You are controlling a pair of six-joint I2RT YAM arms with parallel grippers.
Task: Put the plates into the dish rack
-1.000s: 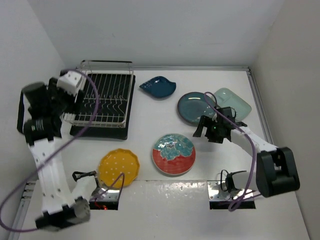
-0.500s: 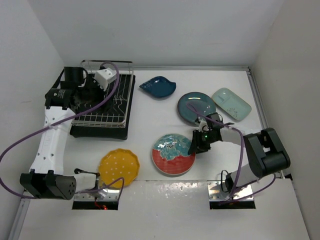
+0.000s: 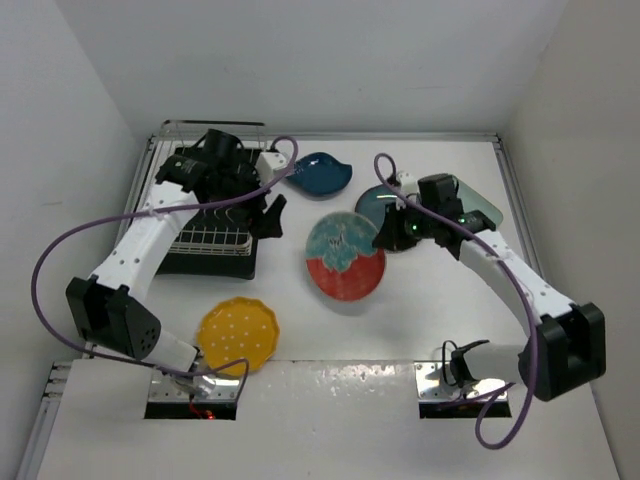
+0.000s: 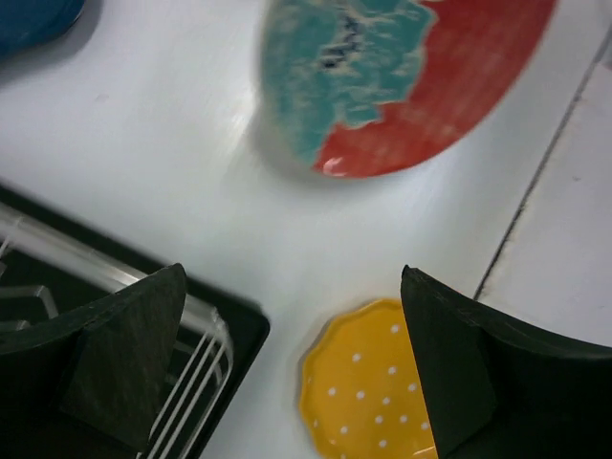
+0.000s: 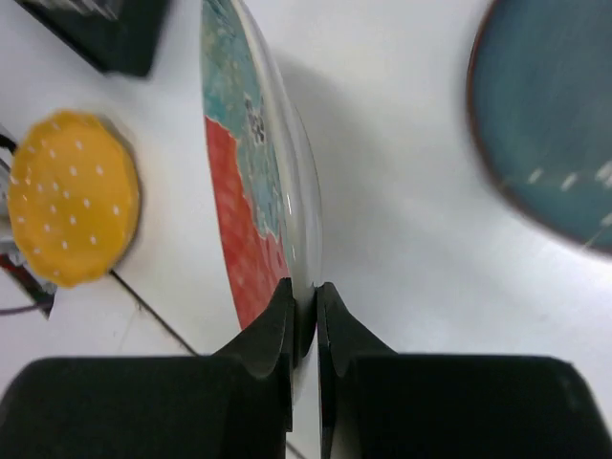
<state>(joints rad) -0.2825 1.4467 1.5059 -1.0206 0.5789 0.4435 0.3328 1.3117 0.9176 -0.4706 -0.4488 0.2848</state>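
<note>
My right gripper (image 3: 383, 238) is shut on the right rim of the red plate with the teal flower (image 3: 345, 258), holding it tilted above the table. The right wrist view shows this plate (image 5: 253, 182) edge-on, its rim pinched in the gripper (image 5: 304, 304). My left gripper (image 3: 270, 218) hangs open and empty at the right edge of the dish rack (image 3: 205, 240). Its wrist view looks between the spread fingers (image 4: 449, 373) at the yellow dotted plate (image 4: 368, 382), the rack corner (image 4: 196, 363) and the red plate (image 4: 402, 76). The yellow plate (image 3: 237, 335) lies near the front left.
The dark blue leaf plate (image 3: 316, 173) lies behind the red one. The teal round plate (image 3: 372, 205) and the pale mint plate (image 3: 485, 208) lie at the back right, partly under my right arm. White walls close in the left, right and back.
My right gripper shut on the red plate's rim and lifted it up and back toward the table's middle. My left arm swung right off the rack, and its jaws spread wider.
</note>
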